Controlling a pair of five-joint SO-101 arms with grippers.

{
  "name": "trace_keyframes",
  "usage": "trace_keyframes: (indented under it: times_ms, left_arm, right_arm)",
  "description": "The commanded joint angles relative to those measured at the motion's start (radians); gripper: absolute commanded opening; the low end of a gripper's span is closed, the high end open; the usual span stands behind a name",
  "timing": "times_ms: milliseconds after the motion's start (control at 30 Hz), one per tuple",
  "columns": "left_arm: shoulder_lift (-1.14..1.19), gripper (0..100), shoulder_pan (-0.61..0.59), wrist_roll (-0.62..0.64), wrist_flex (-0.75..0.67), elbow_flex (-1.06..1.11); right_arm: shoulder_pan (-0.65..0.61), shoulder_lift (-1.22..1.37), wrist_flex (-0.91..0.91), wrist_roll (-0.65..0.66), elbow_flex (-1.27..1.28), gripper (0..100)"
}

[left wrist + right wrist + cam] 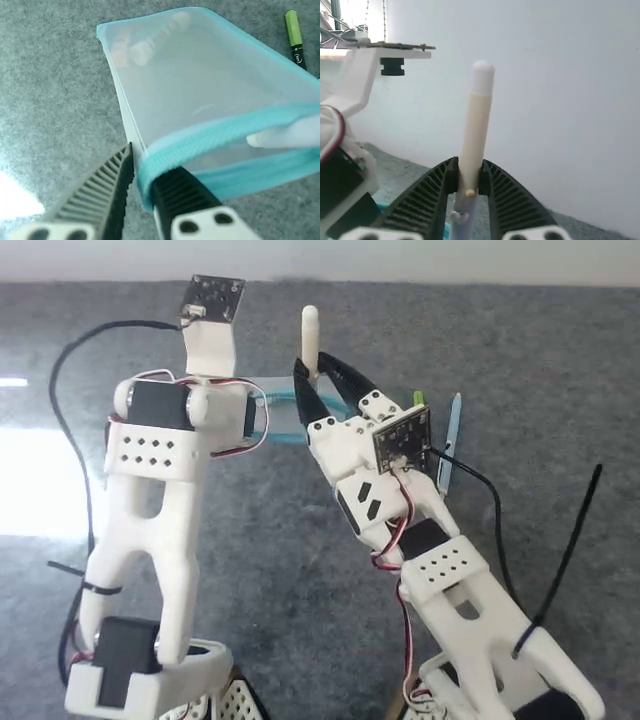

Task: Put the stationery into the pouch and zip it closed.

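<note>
Occlusion notes.

- Pouch [283,408]: mostly hidden behind the left arm [190,405] and the right gripper [310,365]. A teal strip shows between them.
- Pen [310,330]: lower end hidden between that gripper's jaws.
- Green marker [417,398]: only a tip shows past the camera board [403,438].
- Pale items [142,47] inside the mesh, beyond the left gripper [145,167]: blurred, unidentifiable.
- The pouch's right side is cut off by the picture's edge.
</note>
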Motion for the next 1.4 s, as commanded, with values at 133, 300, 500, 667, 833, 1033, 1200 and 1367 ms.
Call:
trace_keyframes:
  times_ms: [133, 300, 500, 667, 833, 1033, 1200, 1367]
  left_arm:
    - [-0.014, 1, -0.005, -0.003, 0.002, -0.059]
    - [-0.011, 1, -0.031, -0.003, 0.000, -0.068]
    - [-0.006, 1, -0.040, -0.003, 0.002, -0.081]
    - [-0.005, 1, -0.046, -0.008, 0.002, -0.076]
    - [-0.005, 1, -0.043, -0.008, 0.002, -0.076]
    - [-0.005, 1, -0.041, -0.008, 0.002, -0.076]
    - [-0.005, 1, -0.046, -0.008, 0.002, -0.074]
    - [-0.005, 1, -0.044, -0.008, -0.012, -0.054]
  right_arm:
    - [0.025, 0.022, 0.002, 0.015, 0.018, 12.8]
    - [0.022, 0.019, -0.005, 0.083, 0.074, 9.2]
    - [-0.041, 0.019, -0.007, 0.193, 0.068, 8.2]
    - [-0.065, 0.018, 0.019, 0.239, 0.035, 14.9]
    - [-0.064, -0.018, 0.268, 0.242, -0.063, 24.6]
    - [-0.065, -0.087, 0.490, 0.221, -0.229, 26.4]
    - [-0.087, -0.140, 0.667, 0.226, -0.333, 26.4]
    - [-0.082, -0.147, 0.900, 0.221, -0.443, 26.5]
